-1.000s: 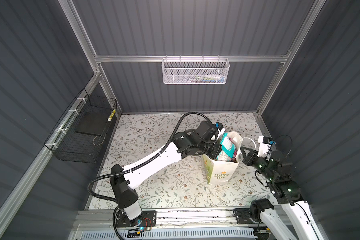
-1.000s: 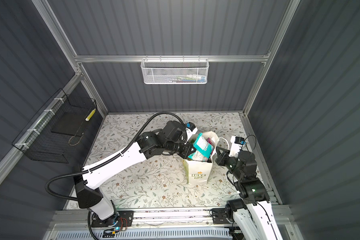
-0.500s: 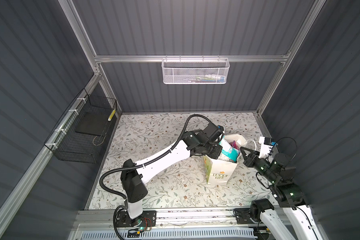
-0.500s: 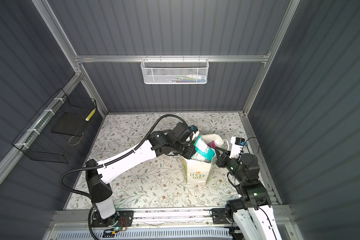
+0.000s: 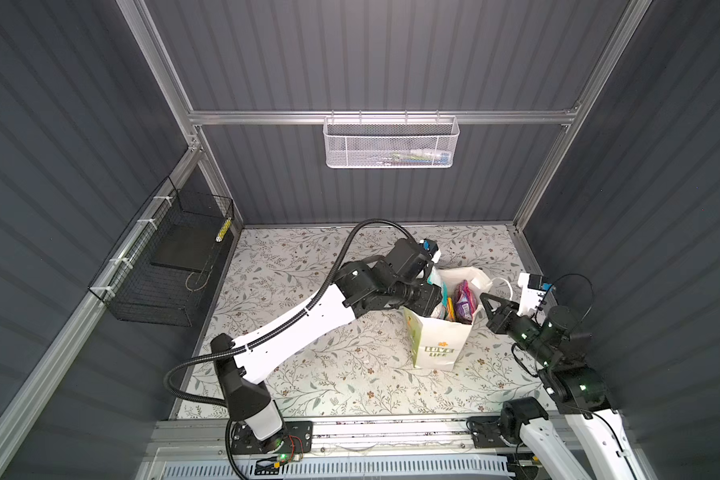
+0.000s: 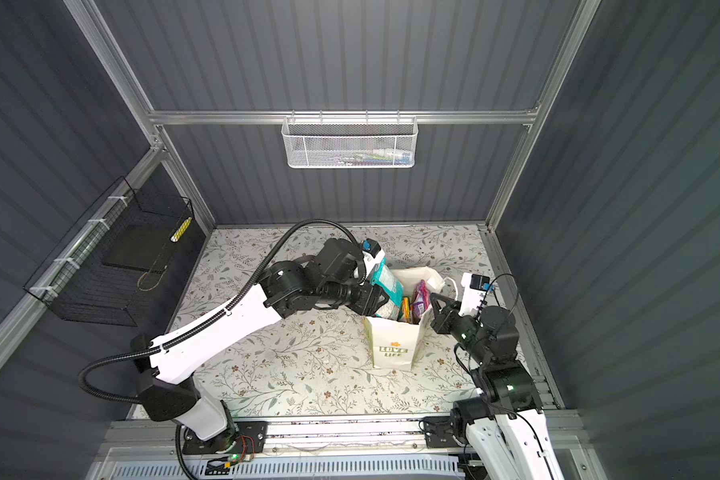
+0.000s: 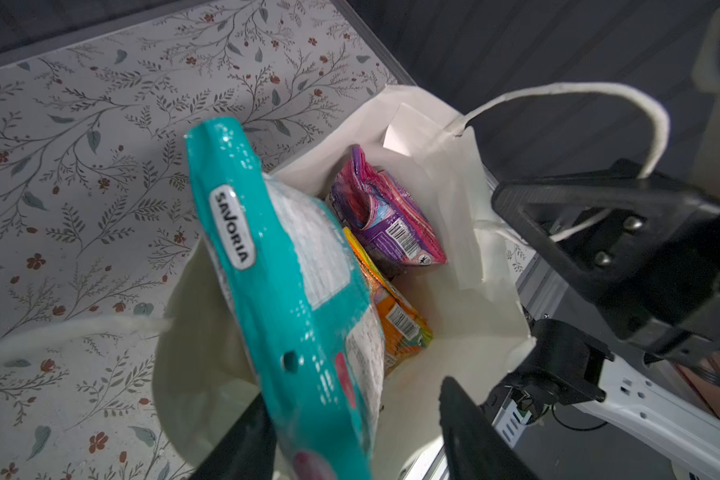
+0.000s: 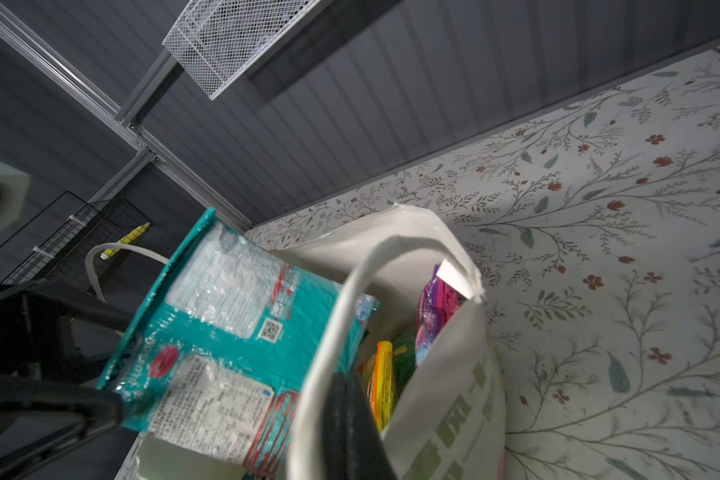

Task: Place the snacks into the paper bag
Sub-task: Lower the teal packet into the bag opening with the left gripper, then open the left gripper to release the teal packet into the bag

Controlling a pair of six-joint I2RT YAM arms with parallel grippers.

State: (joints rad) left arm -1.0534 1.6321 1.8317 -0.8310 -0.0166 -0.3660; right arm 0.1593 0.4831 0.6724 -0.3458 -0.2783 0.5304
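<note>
My left gripper [image 7: 354,390] hung at the mouth of the paper bag [image 5: 437,345] with its jaws spread wide. A teal packet [image 7: 287,291] marked "SAVORIA" leaned against one of its fingers [image 7: 242,440] and stood clear of the other. The packet was tilted, with one end inside the bag's rim and the other poking above it.

Deeper in the bag lay more of the snacks: a purple-pink packet [image 7: 387,224] and an orange packet [image 7: 395,320], with a green packet [image 8: 404,357] showing beside them in the right wrist view.

My right gripper [image 5: 487,299] was pinched closed on the bag's white cord handle [image 7: 558,89] at the side nearest that arm.

In both top views the bag stood upright on the floral table [image 5: 308,374], right of centre, between the two arms, its "LOVE LIFE" print facing the front rail.

A white mesh basket [image 5: 391,143] hung on the back wall and a black wire basket [image 5: 163,266] on the left wall, both well apart from the bag.
</note>
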